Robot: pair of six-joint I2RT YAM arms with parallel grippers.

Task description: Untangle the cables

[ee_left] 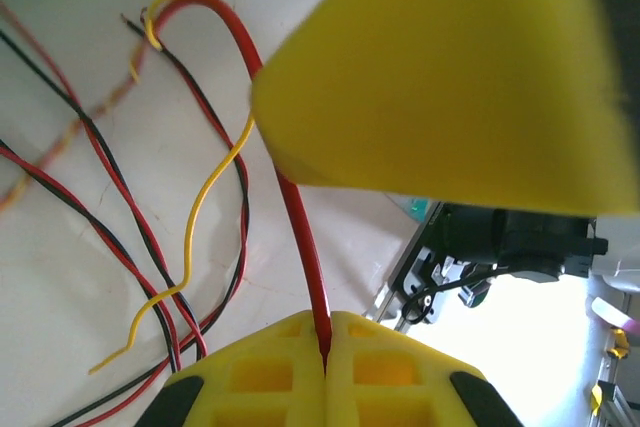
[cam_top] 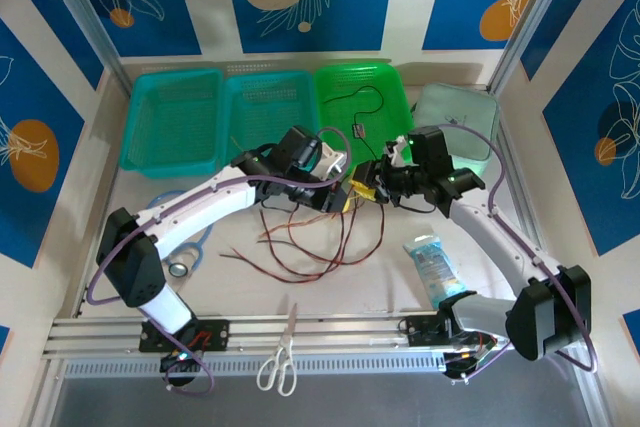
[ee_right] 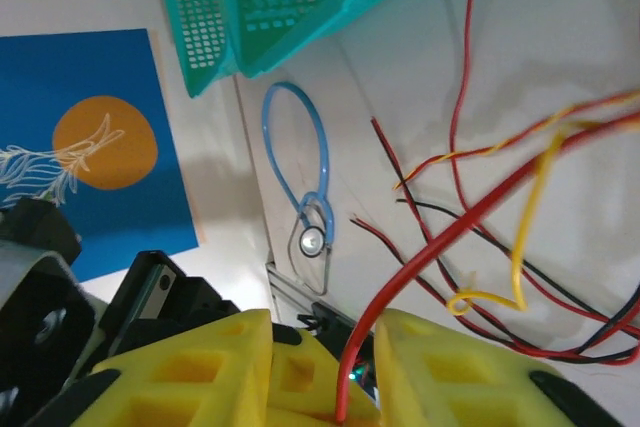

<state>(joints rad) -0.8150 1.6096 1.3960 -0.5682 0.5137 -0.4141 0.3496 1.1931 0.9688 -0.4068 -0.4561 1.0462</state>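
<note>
The cables point(cam_top: 310, 242) lie in a loose tangle of red, black and yellow wires on the white table, just in front of both grippers. My left gripper point(ee_left: 327, 325) is shut on a red cable point(ee_left: 300, 237), which rises out of the seam between its yellow fingers. From above, the left gripper point(cam_top: 338, 193) and the right gripper point(cam_top: 368, 187) meet tip to tip over the tangle. The jaws of my right gripper point(ee_right: 325, 332) stand apart, and the same red cable point(ee_right: 440, 242) runs loosely through the gap. A thin yellow wire point(ee_left: 200, 207) curls beside it.
Two teal baskets point(cam_top: 215, 122) and a green basket point(cam_top: 390, 87) holding a black wire stand at the back. A blue stethoscope point(ee_right: 310, 197) lies at the left, scissors point(cam_top: 283, 352) on the front rail, and a blue packet point(cam_top: 432, 265) at the right.
</note>
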